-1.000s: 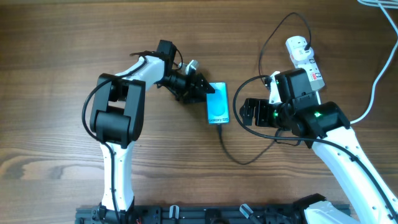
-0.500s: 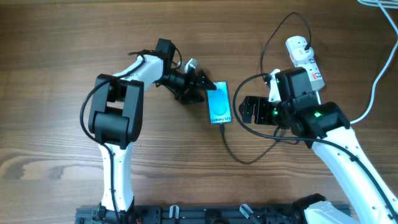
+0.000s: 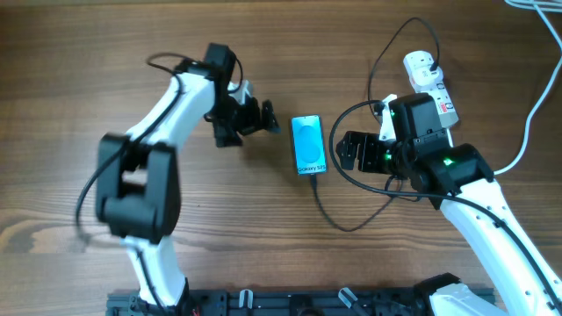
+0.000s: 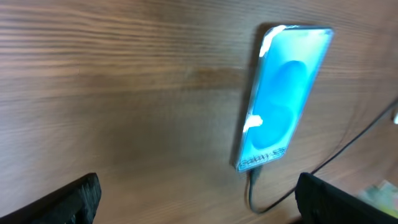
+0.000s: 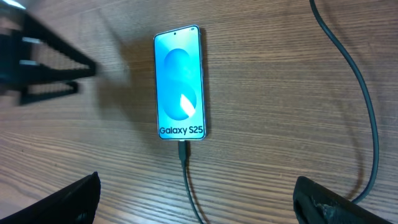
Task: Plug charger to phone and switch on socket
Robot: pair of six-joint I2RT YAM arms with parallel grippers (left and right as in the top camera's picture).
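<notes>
charger (image 5: pixel 184 155) at phone (image 5: pixel 179 84) bottom edge, left end effector (image 3: pixel 269 120) spread, clear

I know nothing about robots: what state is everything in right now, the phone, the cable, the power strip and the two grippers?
Phone: lying flat, face up, screen lit.
Charger: tip plugged into the phone's bottom edge.
Socket: partly hidden; switch position unreadable.
Left gripper: open, empty.
Right gripper: open, empty.

turquoise phone (image 5: pixel 179 83), black charger (image 5: pixel 188 169), seemingly white socket (image 3: pixel 427 81)
</notes>
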